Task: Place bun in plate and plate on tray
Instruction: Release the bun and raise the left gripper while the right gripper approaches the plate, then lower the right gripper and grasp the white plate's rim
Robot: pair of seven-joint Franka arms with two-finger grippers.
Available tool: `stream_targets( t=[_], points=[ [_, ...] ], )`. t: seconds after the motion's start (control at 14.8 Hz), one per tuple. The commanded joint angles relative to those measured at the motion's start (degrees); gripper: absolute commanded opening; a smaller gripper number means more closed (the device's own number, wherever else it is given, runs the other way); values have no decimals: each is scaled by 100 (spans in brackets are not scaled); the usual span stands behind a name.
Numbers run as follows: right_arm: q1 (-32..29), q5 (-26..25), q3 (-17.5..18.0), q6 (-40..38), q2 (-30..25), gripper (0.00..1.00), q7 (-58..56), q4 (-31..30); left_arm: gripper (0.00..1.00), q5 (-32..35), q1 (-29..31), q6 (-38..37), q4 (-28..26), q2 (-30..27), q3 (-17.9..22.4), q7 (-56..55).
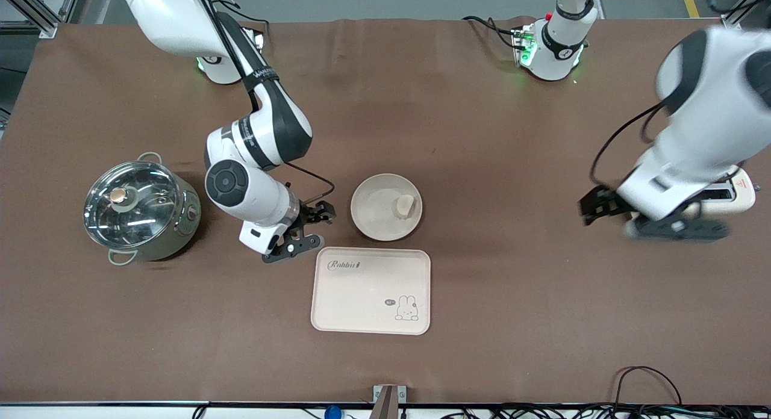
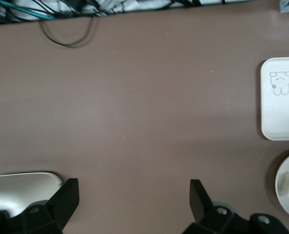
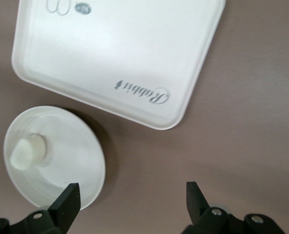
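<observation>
The bun [image 1: 405,206] lies in the round plate [image 1: 376,211] on the brown table. The Rabbit tray [image 1: 371,291] lies just nearer to the front camera than the plate and holds nothing. My right gripper [image 1: 307,229] is open and empty, well above the cloth beside the plate, toward the right arm's end. Its wrist view shows the plate [image 3: 71,146], the bun [image 3: 28,152], the tray [image 3: 120,53] and the open gripper [image 3: 133,197]. My left gripper [image 1: 626,220] is open and empty, over bare cloth toward the left arm's end [image 2: 134,195].
A steel pot with a glass lid [image 1: 141,211] stands toward the right arm's end. A white appliance [image 1: 738,193] sits beside the left gripper. The left wrist view shows the tray [image 2: 281,107] and the plate [image 2: 287,207] at its edge.
</observation>
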Motion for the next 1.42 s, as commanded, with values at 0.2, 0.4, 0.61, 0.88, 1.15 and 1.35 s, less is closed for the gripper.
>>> stream_targets(
  t=[0.2,0.4,0.61,0.88,1.15,1.35],
  points=[
    [-36,630,150,-11,520,75,-630,81,100,-267,-33,-251,-1208,-1795,639,815],
    [25,974,150,33,670,72,-825,81,100,-512,28,-242,-851,-1386,806,753],
    [174,1009,150,305,776,71,-825,72,100,-672,19,-1075,46,-884,797,735],
    [306,1036,159,507,961,61,-816,73,100,-558,11,-1138,119,-848,824,753],
    [324,1229,247,560,1128,57,-834,81,100,-558,-24,-1139,145,-848,815,744],
    [333,1229,247,560,1180,51,-834,81,100,-382,-68,-1139,224,-839,771,735]
  ],
)
